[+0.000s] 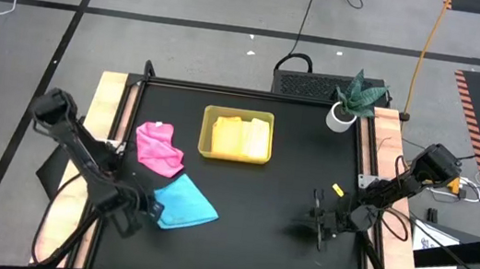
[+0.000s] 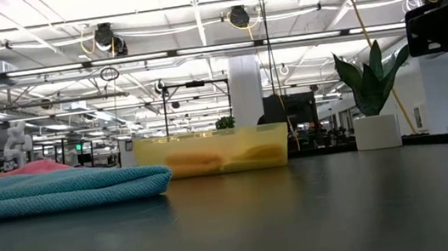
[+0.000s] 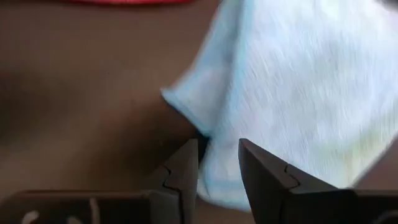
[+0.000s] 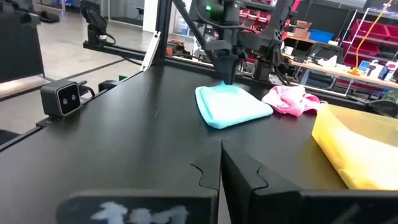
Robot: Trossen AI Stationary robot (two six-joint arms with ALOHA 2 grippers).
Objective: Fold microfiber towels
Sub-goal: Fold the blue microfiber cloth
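Observation:
A sky blue towel [image 1: 189, 204] lies folded and flat at the table's near left. A crumpled pink towel [image 1: 157, 147] lies just beyond it. A yellow towel [image 1: 241, 137] rests in the yellow-green tray [image 1: 205, 139] at the far middle. My left gripper [image 3: 217, 146] points steeply down at the blue towel's left edge [image 3: 214, 177], open, one finger on either side of that edge. It also shows in the high view as my left gripper [image 1: 154, 207]. My right gripper [image 1: 316, 224] waits shut and level over bare table at the near right. My left gripper stands astride the blue towel's left edge [image 3: 211, 186], coming from above. I cannot tell whether its fingertips touch the cloth. The towel lies flat on the table.
A potted plant [image 1: 342, 118] stands at the far right corner. A small yellow piece [image 1: 338, 190] lies near my right gripper. A small camera block [image 4: 62, 98] sits at the table's near edge. The dark tabletop between the blue towel and my right gripper is bare.

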